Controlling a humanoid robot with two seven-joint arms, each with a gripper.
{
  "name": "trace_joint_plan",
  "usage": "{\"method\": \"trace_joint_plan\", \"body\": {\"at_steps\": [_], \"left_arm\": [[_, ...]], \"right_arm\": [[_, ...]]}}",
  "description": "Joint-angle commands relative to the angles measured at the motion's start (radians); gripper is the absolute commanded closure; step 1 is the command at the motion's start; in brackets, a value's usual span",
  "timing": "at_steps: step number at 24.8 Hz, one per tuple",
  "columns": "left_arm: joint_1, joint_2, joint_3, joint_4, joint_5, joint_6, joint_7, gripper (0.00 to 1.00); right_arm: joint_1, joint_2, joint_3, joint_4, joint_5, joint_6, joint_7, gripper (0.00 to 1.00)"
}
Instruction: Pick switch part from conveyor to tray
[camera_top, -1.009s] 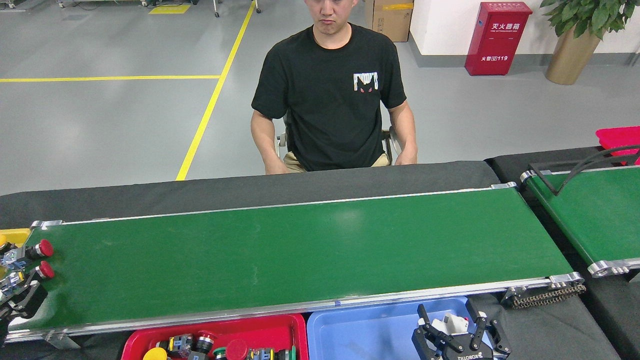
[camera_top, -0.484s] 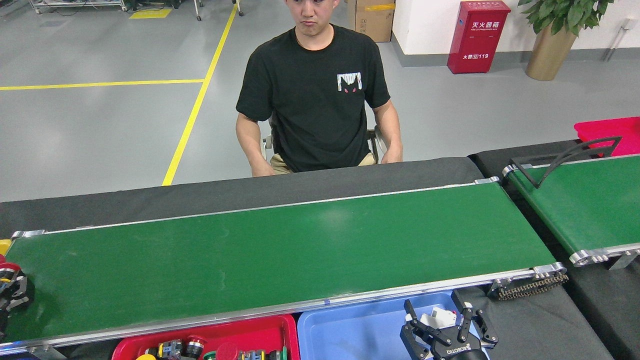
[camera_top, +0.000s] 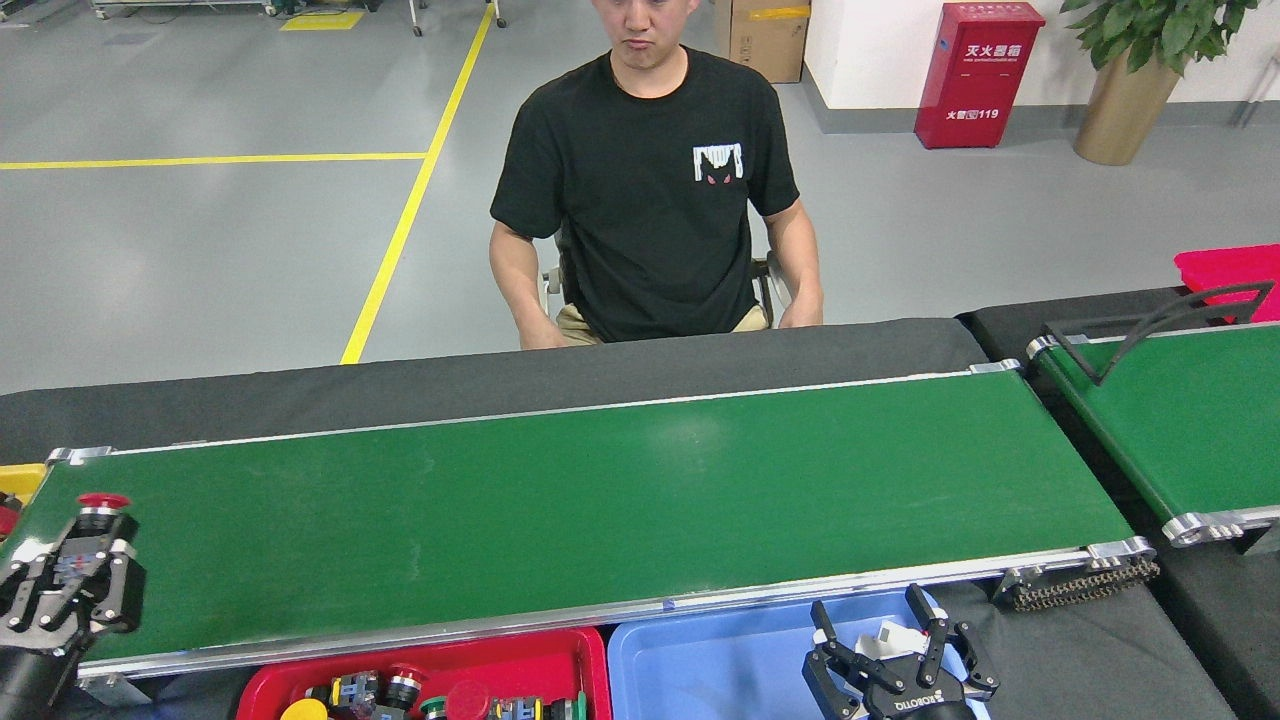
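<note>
- Two grippers show at the near edge of the view, one at each bottom corner.
- Left gripper (camera_top: 75, 560) sits over the left end of the conveyor (camera_top: 600, 500), near its front rail; its black fingers (camera_top: 122, 590) are clenched around a switch part (camera_top: 90, 520) with a red mushroom cap that sticks out beyond the fingertips toward the belt's far rail.
- Right gripper (camera_top: 885, 640) hangs over the right end of the blue tray (camera_top: 700, 660), just in front of the conveyor's front rail; its jaws stand spread, with a small white piece (camera_top: 893, 638) seen between the fingers. Whether the fingers touch that piece cannot be told.
- Apart from the gripped part at its left end, the green belt carries nothing visible.
- Red tray (camera_top: 540, 665) lies against the blue tray's left side, below the conveyor's front rail, and holds several switch parts with red, yellow and green caps (camera_top: 400, 690).
- Second green belt (camera_top: 1190, 420) with a black bar across it stands past the conveyor's right end.
- Seated person (camera_top: 645, 190) in a black T-shirt faces the conveyor from beyond its far edge, hands down behind the black cloth.
- Yellow bin corner (camera_top: 20, 480) shows at the conveyor's far left end.
</note>
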Motion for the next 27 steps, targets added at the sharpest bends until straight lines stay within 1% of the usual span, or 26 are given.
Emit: {"method": "trace_joint_plan", "body": {"at_steps": [1, 2, 3, 4, 6, 7, 8, 10, 11, 12, 14, 17, 19, 21, 22, 24, 27], "left_arm": [[0.009, -0.044, -0.067, -0.116, -0.016, -0.06, -0.066, 0.95], [0.01, -0.067, -0.125, -0.156, -0.041, -0.083, -0.098, 0.94], [0.007, -0.083, -0.17, -0.167, -0.058, -0.1, -0.117, 0.91], [-0.004, -0.093, -0.228, -0.167, -0.067, -0.126, -0.14, 0.78], [-0.031, -0.103, -0.323, -0.165, -0.068, -0.169, -0.175, 0.25], [-0.036, -0.112, -0.348, -0.165, -0.068, -0.175, -0.175, 0.07], [-0.036, -0.138, -0.368, -0.165, -0.068, -0.177, -0.175, 0.0], [-0.036, -0.199, -0.38, -0.165, -0.07, -0.175, -0.177, 0.0], [-0.034, -0.213, -0.372, -0.165, -0.071, -0.172, -0.177, 0.0], [-0.036, -0.219, -0.363, -0.165, -0.071, -0.166, -0.177, 0.0], [-0.027, -0.216, -0.279, -0.165, -0.073, -0.132, -0.177, 0.0], [0.019, -0.224, -0.053, -0.165, -0.081, -0.08, -0.178, 0.01], [0.05, -0.241, 0.135, -0.164, -0.116, 0.01, -0.174, 0.01], [0.072, -0.247, 0.3, -0.15, -0.156, 0.029, -0.172, 0.01], [0.084, -0.25, 0.361, -0.134, -0.173, 0.029, -0.167, 0.01], [0.121, -0.258, 0.398, -0.124, -0.194, 0.026, -0.161, 0.01], [0.154, -0.264, 0.389, -0.131, -0.197, 0.015, -0.152, 0.01]], "right_arm": [[-0.006, 0.002, -0.032, -0.01, -0.002, 0.002, -0.008, 0.02], [-0.006, 0.002, -0.05, -0.011, -0.002, 0.002, -0.008, 0.02], [-0.005, 0.003, -0.067, -0.011, -0.002, 0.004, -0.008, 0.02], [-0.003, 0.005, -0.098, -0.011, -0.002, 0.004, -0.008, 0.02], [0.0, 0.008, -0.171, -0.011, -0.004, 0.004, -0.008, 0.02], [0.003, 0.008, -0.193, -0.011, -0.004, 0.004, -0.008, 0.02], [0.009, 0.01, -0.213, -0.011, -0.004, 0.004, -0.009, 0.02], [0.015, 0.01, -0.223, -0.013, -0.004, 0.002, -0.009, 0.02], [0.018, 0.01, -0.223, -0.015, -0.005, 0.002, -0.009, 0.02], [0.025, 0.01, -0.223, -0.018, -0.007, 0.001, -0.011, 0.02], [0.028, 0.01, -0.222, -0.022, -0.016, -0.002, -0.011, 0.02], [0.026, 0.005, -0.222, -0.024, -0.032, -0.009, -0.011, 0.02], [0.02, 0.002, -0.22, -0.025, -0.035, -0.025, -0.012, 0.02], [0.015, 0.013, -0.22, -0.027, -0.041, -0.05, -0.011, 0.02], [0.017, 0.016, -0.22, -0.03, -0.045, -0.05, -0.009, 0.02], [0.017, 0.03, -0.22, -0.033, -0.045, -0.05, -0.009, 0.02], [0.018, 0.033, -0.222, -0.033, -0.05, -0.047, -0.009, 0.02]]}}
